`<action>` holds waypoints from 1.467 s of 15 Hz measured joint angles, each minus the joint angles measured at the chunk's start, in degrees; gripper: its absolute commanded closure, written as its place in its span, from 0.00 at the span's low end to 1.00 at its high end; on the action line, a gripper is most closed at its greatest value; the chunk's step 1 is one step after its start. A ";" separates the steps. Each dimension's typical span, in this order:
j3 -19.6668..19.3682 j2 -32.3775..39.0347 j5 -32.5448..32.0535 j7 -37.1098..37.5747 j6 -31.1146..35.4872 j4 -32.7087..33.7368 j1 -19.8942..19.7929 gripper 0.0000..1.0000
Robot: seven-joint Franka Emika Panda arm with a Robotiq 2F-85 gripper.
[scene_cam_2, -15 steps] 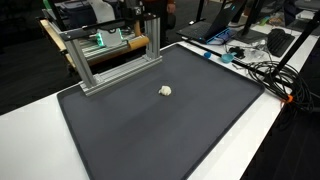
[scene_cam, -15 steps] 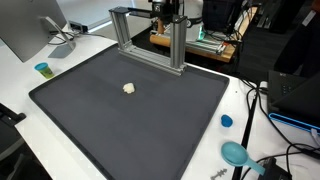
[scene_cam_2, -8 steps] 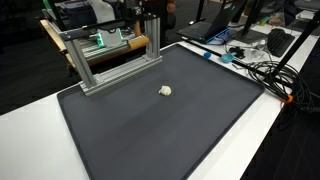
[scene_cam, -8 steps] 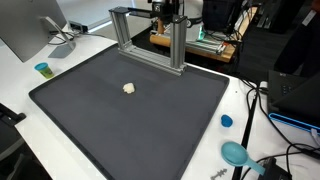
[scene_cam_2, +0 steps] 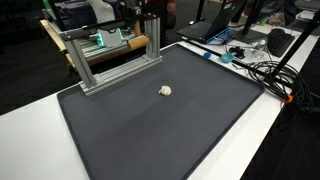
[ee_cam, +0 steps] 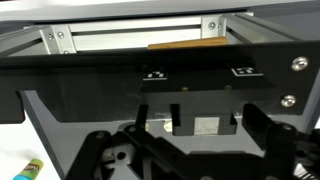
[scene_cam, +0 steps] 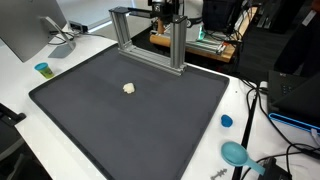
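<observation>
Crowding the wrist view, dark shapes below the aluminium frame (ee_cam: 130, 40) blend with the fingers (ee_cam: 262, 130); their tips are hard to pick out, yet they appear spread apart and released, clasping nothing. In both exterior views the arm (scene_cam: 168, 10) is cut off at the top edge behind that frame, while the small pale lump (scene_cam: 129, 88) (scene_cam_2: 165, 90) lies alone on the black mat (scene_cam: 100, 125) covering the white surface (scene_cam: 20, 85), well apart from the frame. Compared with the earlier frames, lump and frame sit where they were.
</observation>
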 measured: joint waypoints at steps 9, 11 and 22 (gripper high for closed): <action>-1.75 -0.01 0.50 -3.32 0.02 0.00 1.14 0.03; -1.73 -0.01 0.50 -3.32 0.02 0.00 1.40 0.04; -1.86 -0.04 0.65 -4.35 -1.00 0.00 1.51 0.15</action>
